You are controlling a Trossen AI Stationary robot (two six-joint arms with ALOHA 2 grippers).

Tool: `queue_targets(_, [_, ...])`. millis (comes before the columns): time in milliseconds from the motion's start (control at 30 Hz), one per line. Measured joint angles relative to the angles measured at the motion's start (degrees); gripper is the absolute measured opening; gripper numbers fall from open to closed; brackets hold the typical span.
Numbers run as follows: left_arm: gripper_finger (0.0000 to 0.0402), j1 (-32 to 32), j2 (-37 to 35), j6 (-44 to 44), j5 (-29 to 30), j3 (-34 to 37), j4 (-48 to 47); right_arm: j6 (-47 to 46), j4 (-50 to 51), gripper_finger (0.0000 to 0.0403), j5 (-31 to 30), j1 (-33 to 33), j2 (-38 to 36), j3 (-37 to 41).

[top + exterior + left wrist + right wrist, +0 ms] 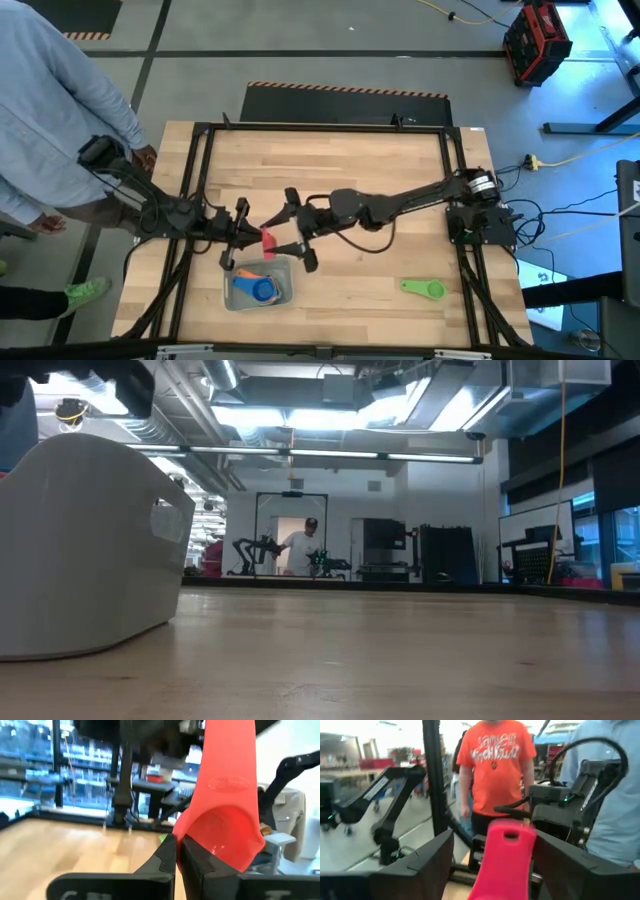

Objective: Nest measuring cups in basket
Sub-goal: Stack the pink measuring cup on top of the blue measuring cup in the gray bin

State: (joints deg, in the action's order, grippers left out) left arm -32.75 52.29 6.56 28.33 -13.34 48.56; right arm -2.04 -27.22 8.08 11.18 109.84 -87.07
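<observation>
- The worktop (400,190) is a pale wood-plank rectangle with a smooth grain, framed by dark metal rails; there is one of it, and it carries everything below.
- Two dark jointed arms reach in from opposite side edges and meet near the middle of the front half. A person in a light blue shirt (50,110) stands off the far left corner.
- One basket (283,268), a shallow pale grey-green plastic tray with rounded corners and smooth walls, sits near the front edge, left of centre. In the low view its curved pale wall (90,550) fills the left side.
- Inside the basket lie nested round-bowled plastic cups; blue (246,289) and orange (273,294) show, and I cannot count any others there.
- One green measuring cup (424,289), round bowl with a short flat handle, lies alone near the front right corner.
- One pink measuring cup (268,240), glossy plastic with a flat handle pierced by a hole, is held high above the table between the two claws.
- The left gripper (176,851) is clamped on the pink cup's bowl rim.
- The right gripper (490,857) has its fingers spread wide either side of the pink handle, not touching it.
</observation>
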Motion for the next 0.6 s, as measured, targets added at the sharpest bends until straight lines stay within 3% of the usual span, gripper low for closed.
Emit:
queue_targets(200, [0.0003, -3.9, 0.0, 10.0, 5.1, 0.0, -4.5, 4.1, 18.4, 0.0268, -1.2, 0.1, -7.3, -0.1])
queue_targets(367, [0.0002, -8.7, 0.0, 27.2, 10.8, 0.0, -6.1, 3.9, 31.2, 0.0268, -2.2, 0.1, -11.1, -0.1])
queue_targets(600, [0.0002, -16.5, 0.0, 50.0, 19.2, 0.0, -6.2, 2.8, 38.6, 0.0268, -2.4, 0.0, -11.4, 0.2])
